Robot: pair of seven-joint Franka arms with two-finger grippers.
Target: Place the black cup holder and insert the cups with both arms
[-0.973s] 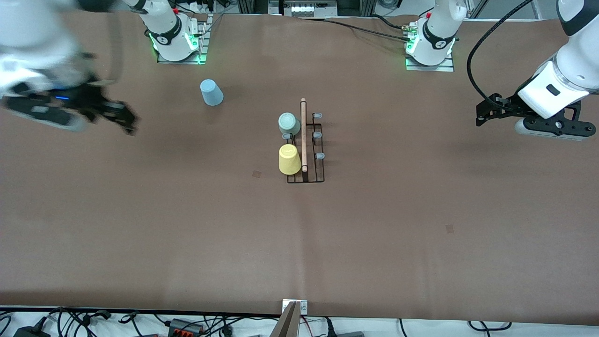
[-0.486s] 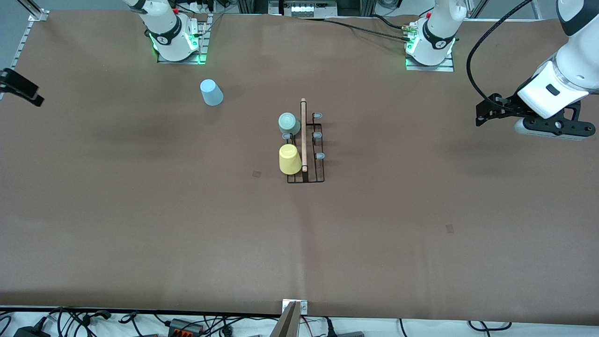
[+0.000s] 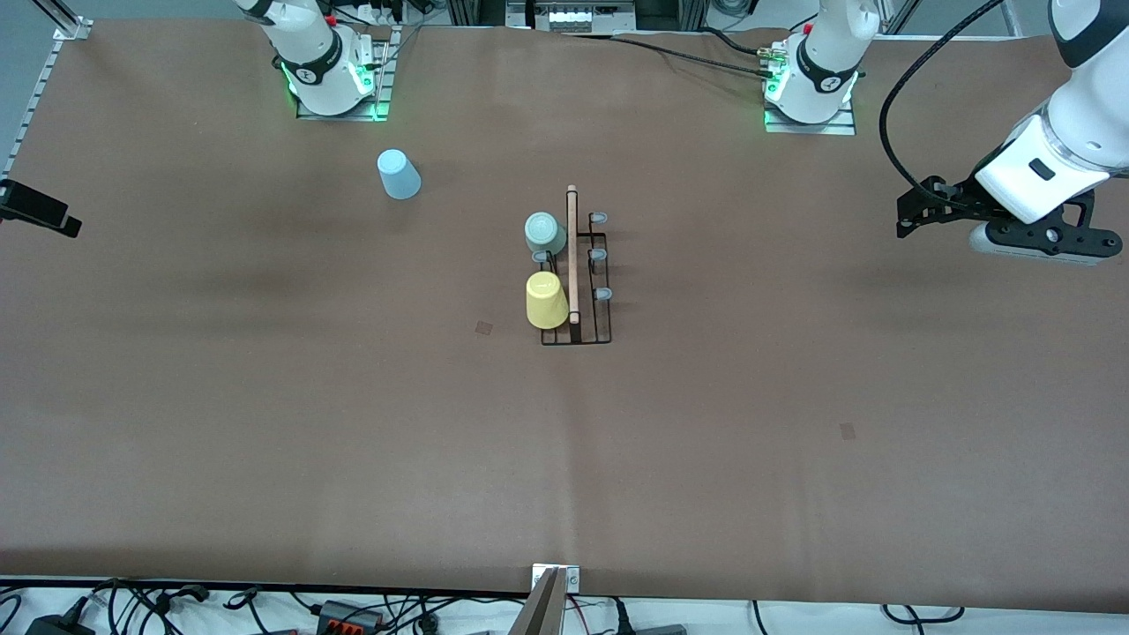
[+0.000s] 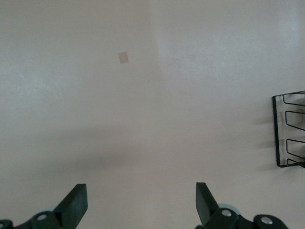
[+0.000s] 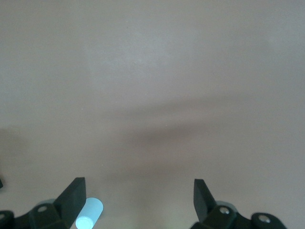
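Black wire forms the cup holder (image 3: 575, 280) at mid-desk, carrying green cup (image 3: 544, 232) and yellow cup (image 3: 546, 300); the blue cup (image 3: 399, 174) stands toward the right arm's end, nearest the right gripper (image 3: 40, 212). The left gripper (image 3: 913, 214) waits. In the left wrist view, fingers (image 4: 74, 206) are spread over bare desk (image 4: 143, 119). In the right wrist view, fingers (image 5: 71, 196) are apart, the blue cup (image 5: 89, 214) just beside one.

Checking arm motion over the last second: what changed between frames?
The right gripper swung away from over the table to its right-arm edge, empty and open. Unchanged: left gripper open and waiting, holder, green cup and yellow cup on it, blue cup on the table.
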